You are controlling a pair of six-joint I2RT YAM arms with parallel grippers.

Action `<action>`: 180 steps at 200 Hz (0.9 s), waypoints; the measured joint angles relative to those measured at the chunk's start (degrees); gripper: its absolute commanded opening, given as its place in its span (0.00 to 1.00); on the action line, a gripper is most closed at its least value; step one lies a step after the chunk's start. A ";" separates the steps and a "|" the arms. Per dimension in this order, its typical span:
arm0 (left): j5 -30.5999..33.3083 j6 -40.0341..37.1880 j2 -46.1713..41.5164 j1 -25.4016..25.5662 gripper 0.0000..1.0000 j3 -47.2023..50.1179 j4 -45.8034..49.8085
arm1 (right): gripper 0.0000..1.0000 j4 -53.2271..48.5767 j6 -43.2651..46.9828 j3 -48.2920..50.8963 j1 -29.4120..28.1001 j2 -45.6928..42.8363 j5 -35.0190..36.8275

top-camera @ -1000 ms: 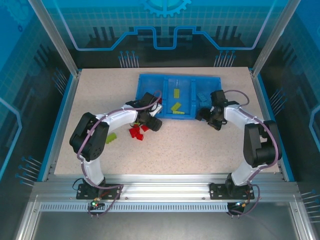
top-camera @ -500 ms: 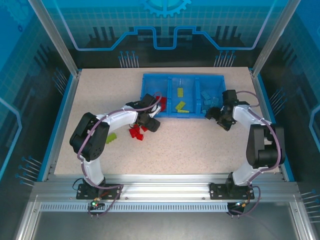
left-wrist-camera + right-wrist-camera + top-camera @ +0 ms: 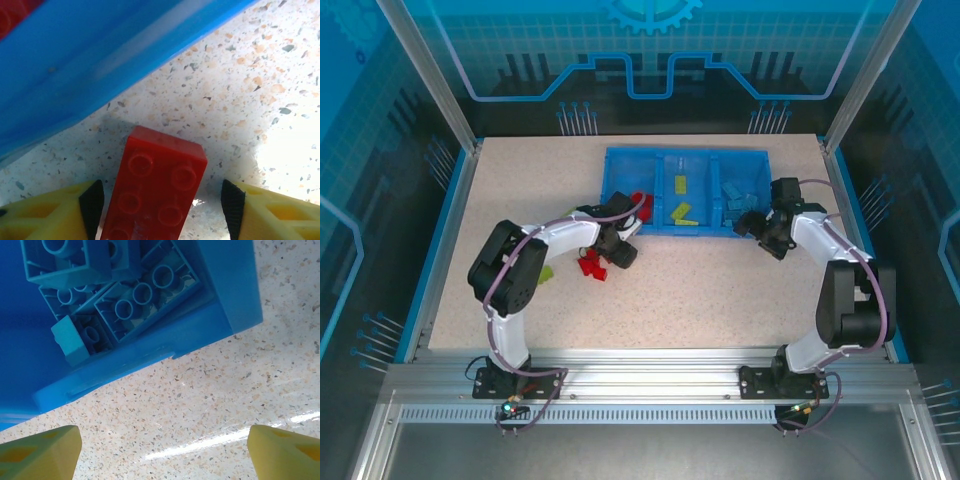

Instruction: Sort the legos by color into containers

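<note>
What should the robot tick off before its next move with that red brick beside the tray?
1. The red brick sits between the left gripper fingers: ok.
2. The left gripper is open, ready to close: ok.
3. Room between that brick and the tray for lifting: cannot tell.
4. The right gripper is open and empty: ok.
5. The blue bricks lie inside the tray: ok.
6. The table cleared of loose bricks: not ok; red bricks and a yellow-green brick lie there.

The tray [image 3: 620, 172] has slid right and straightened.
</note>
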State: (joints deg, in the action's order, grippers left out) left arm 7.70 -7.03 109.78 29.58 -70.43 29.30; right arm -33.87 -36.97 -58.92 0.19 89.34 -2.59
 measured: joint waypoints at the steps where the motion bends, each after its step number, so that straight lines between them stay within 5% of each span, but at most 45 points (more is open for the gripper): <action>1: 0.00 0.26 0.02 0.00 0.54 -0.04 0.02 | 0.87 -0.04 0.00 0.00 0.00 0.00 0.00; 50: -0.66 -0.22 0.09 0.22 0.23 -0.31 0.42 | 0.88 -0.50 -0.02 0.00 0.00 -0.02 0.00; 126: -3.50 3.08 -8.94 0.28 0.24 -3.63 -0.04 | 0.88 -0.31 -0.04 0.83 0.00 -0.61 -0.52; 180: -1.51 7.74 -4.24 -0.28 0.28 -21.44 -0.17 | 0.87 0.07 -0.04 1.95 -0.04 -0.63 -1.16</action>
State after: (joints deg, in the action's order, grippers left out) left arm 6.20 0.71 105.54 29.30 -91.88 29.12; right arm -33.80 -37.01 -56.97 0.14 88.71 -3.75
